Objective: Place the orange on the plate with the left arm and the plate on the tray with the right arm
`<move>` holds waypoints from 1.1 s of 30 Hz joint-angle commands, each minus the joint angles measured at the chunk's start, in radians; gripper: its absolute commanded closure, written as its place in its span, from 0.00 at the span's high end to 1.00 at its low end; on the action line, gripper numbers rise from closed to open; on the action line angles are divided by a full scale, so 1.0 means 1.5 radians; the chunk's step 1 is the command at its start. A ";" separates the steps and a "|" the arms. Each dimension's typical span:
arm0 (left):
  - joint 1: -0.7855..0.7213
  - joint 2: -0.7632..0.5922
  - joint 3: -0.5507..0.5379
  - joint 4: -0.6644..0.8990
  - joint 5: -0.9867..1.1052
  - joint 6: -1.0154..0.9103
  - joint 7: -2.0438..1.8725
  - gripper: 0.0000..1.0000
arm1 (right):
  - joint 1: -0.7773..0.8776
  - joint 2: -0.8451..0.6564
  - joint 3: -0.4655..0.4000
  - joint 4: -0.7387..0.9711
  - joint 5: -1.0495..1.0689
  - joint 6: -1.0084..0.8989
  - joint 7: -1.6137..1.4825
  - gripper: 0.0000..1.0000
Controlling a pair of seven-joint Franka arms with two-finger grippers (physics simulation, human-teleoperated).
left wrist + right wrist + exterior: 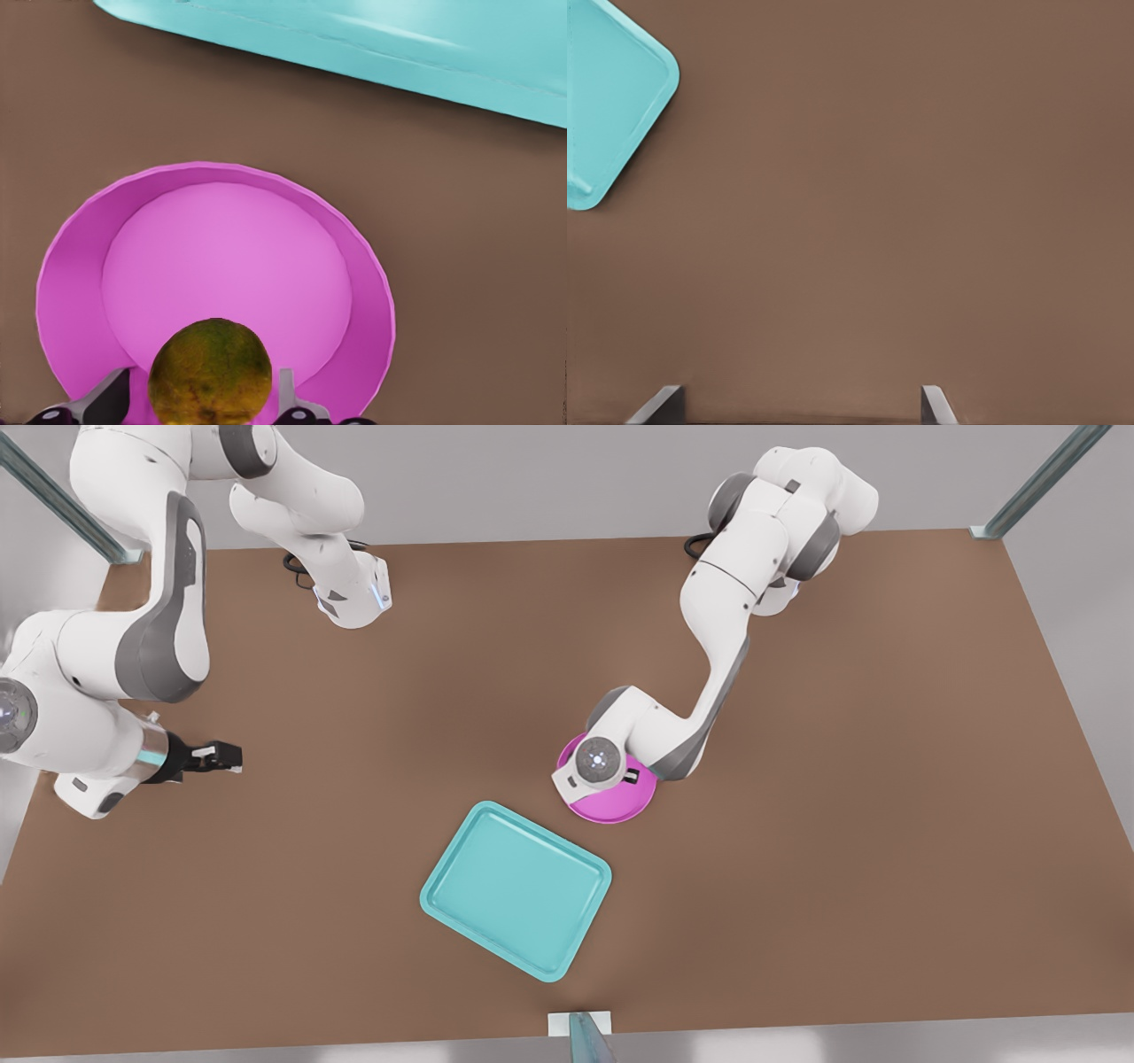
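Orange (210,373) above pink plate (221,266), beside teal tray (516,887).

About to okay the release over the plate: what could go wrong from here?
1. The left gripper holds the orange roughly over the plate's centre.
2. The plate sits close to the tray.
3. The right gripper, open, waits far from the plate.
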 commanded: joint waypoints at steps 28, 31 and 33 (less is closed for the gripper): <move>0.342 -0.503 0.081 -0.064 0.014 -0.401 0.267 1.00 | 0.420 0.245 0.047 -0.228 0.404 0.641 0.472 1.00; 0.342 -0.503 0.081 -0.063 0.014 -0.399 0.266 1.00 | 0.436 0.284 0.051 -0.191 0.404 0.641 0.471 1.00; 0.343 -0.503 0.081 -0.064 0.014 -0.399 0.266 1.00 | 0.438 0.303 0.055 -0.175 0.404 0.642 0.470 1.00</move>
